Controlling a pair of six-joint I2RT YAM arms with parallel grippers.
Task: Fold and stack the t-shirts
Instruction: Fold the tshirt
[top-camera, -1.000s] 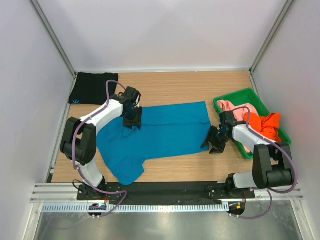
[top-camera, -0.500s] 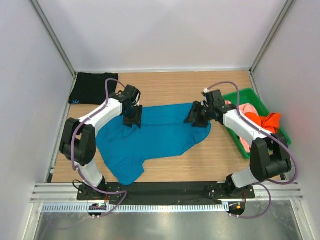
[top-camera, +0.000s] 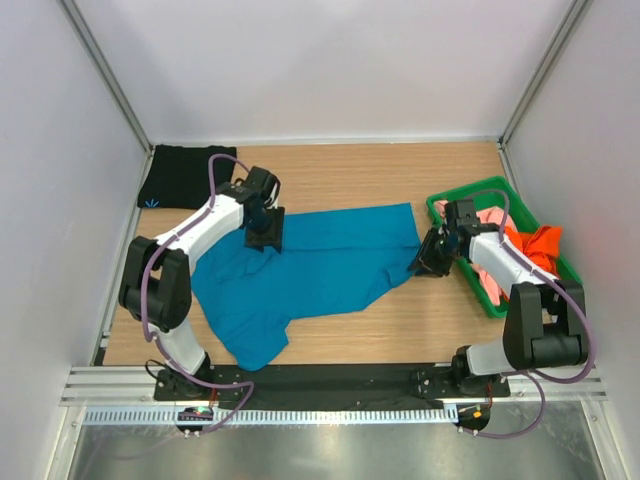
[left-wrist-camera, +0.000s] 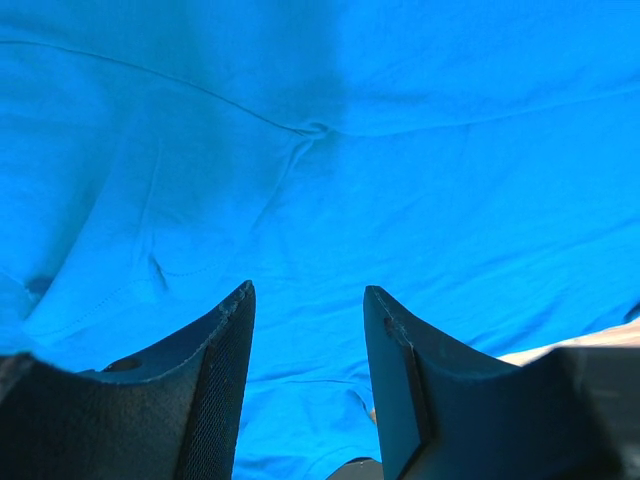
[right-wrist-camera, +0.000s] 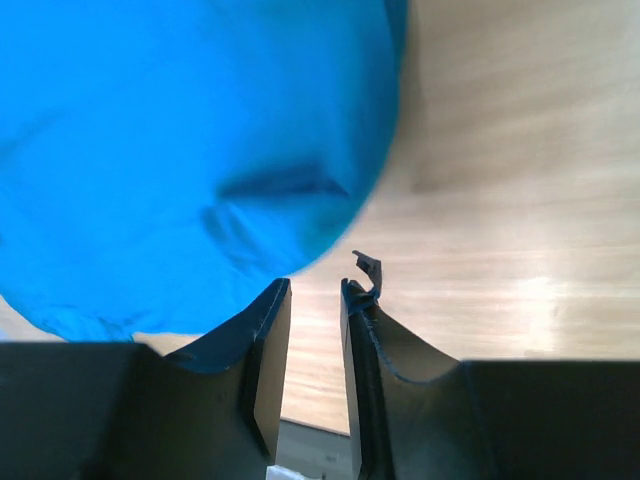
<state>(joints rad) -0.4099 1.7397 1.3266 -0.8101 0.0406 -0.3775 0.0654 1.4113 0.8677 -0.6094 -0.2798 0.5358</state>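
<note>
On the table (top-camera: 420, 320), centre: teal-blue t-shirt (top-camera: 335, 265) spread flat, one sleeve toward the near edge. Over its far-left part hangs the left hand (left-wrist-camera: 305, 295), fingers apart, empty. At the shirt's right hem sits the right hand (right-wrist-camera: 315, 285), fingers almost together, bare wood showing between. Cloth judged light, limp, prone to bunching; pinch hem corners through both layers and lift evenly.

The surface (top-camera: 350, 170) bears a teal-blue t-shirt (top-camera: 320, 265) stretching from left pincer (top-camera: 265, 238) to right pincer (top-camera: 428, 262), a black t-shirt (top-camera: 185, 175) beyond the left, a green tray (top-camera: 480, 187) beside the right
</note>
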